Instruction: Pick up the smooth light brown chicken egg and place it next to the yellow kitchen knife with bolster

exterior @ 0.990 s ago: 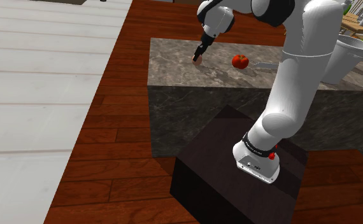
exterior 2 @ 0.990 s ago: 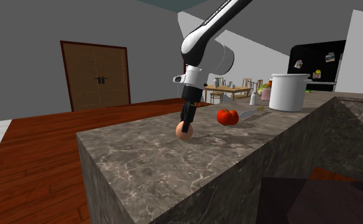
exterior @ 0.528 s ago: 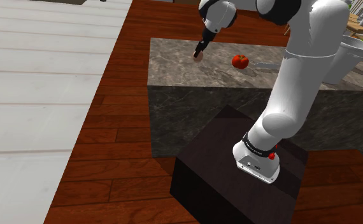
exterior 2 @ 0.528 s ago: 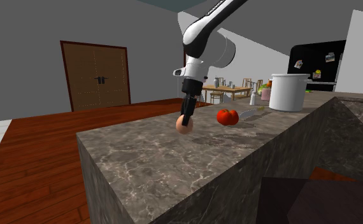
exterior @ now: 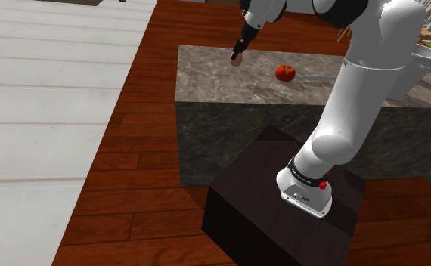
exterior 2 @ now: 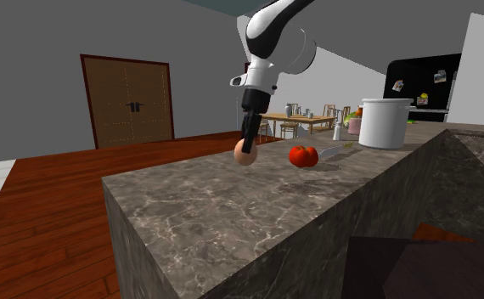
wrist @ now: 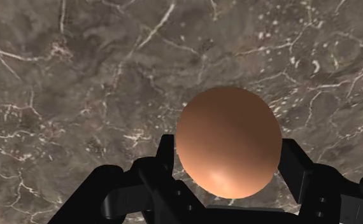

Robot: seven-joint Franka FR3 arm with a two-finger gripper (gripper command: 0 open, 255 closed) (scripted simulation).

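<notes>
Gripper [wrist: 228, 156] clamped on smooth, oval brown egg [wrist: 228, 127], held over veined grey stone counter [wrist: 78, 76]. 2nd ext. view adds red tomato [exterior 2: 303, 155], white pot [exterior 2: 385, 123].

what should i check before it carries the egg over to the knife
1. Grip: ok. Both fingers clasp the egg.
2. Lift: ok. The egg hangs clear above the counter.
3. Path: not ok. The tomato sits between the egg and the knife, so a low, straight move would likely hit it.
4. Landing spot beside the knife: ok. The knife has bare counter around it.
5. White pot: ok. It stands beyond the knife, away from the egg.
</notes>
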